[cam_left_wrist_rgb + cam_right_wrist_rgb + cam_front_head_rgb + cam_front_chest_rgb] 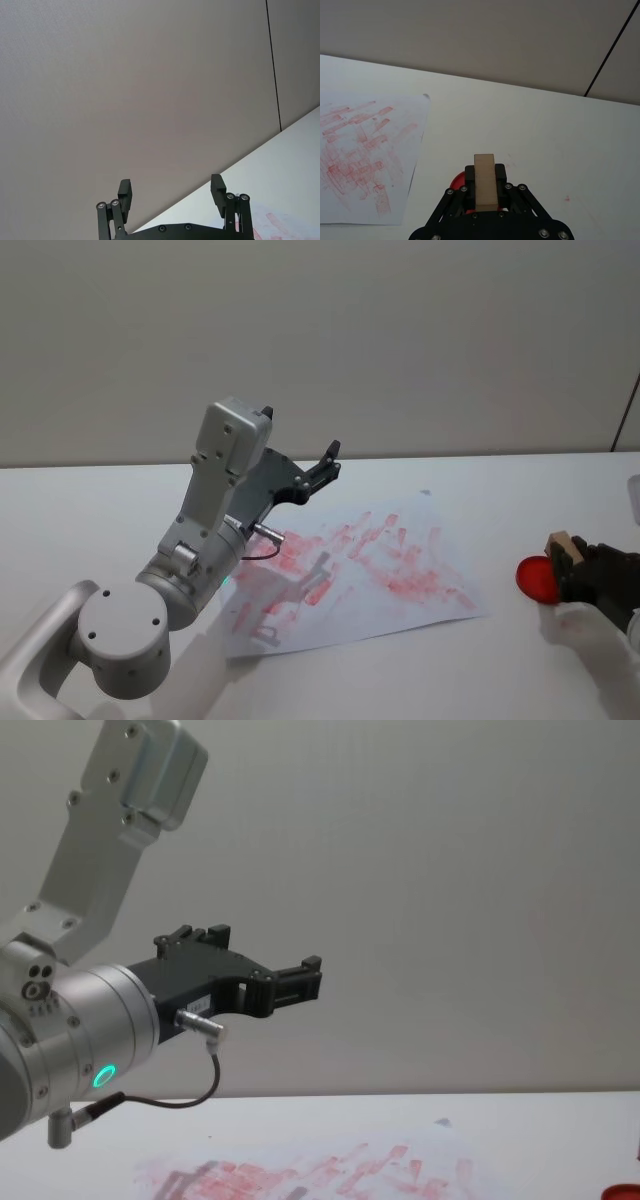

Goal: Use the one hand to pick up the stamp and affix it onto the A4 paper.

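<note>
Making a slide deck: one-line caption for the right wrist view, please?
Right tool grips the stamp above the red pad, beside the A4 paper.

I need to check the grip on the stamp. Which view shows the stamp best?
The right wrist view: the stamp stands tall between the right gripper fingers, shut on it, above the red pad. The head view shows the stamp small at the right edge.

Silver-grey angular left arm (200,540), green ring light, black cable; black screw-studded grippers, ridged fingers (217,187).
</note>
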You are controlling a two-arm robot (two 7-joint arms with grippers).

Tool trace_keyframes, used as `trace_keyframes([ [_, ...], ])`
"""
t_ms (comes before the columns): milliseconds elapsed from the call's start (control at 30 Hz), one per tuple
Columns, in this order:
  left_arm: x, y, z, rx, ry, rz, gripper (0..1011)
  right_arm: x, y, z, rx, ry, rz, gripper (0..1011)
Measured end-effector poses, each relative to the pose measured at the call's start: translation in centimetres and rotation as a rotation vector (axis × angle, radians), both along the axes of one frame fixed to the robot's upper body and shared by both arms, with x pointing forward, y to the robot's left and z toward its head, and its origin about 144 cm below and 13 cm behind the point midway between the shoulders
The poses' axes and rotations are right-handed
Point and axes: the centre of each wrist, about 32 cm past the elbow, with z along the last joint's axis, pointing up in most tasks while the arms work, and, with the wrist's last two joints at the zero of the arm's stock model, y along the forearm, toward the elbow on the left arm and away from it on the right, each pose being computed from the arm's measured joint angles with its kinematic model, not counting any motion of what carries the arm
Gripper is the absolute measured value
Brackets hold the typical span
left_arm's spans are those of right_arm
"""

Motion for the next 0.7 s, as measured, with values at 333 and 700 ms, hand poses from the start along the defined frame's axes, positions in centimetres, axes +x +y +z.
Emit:
trace_keyframes([
  [333, 0.00, 0.00, 0.00, 0.000, 0.000, 0.000, 1001, 0.54, -0.10, -0.28, -0.010, 0.022, 0.006, 216],
  [700, 0.00, 0.00, 0.00, 0.000, 0.000, 0.000, 1001, 0.98, -0.04, -0.44, -0.017, 0.033, 0.013, 252],
])
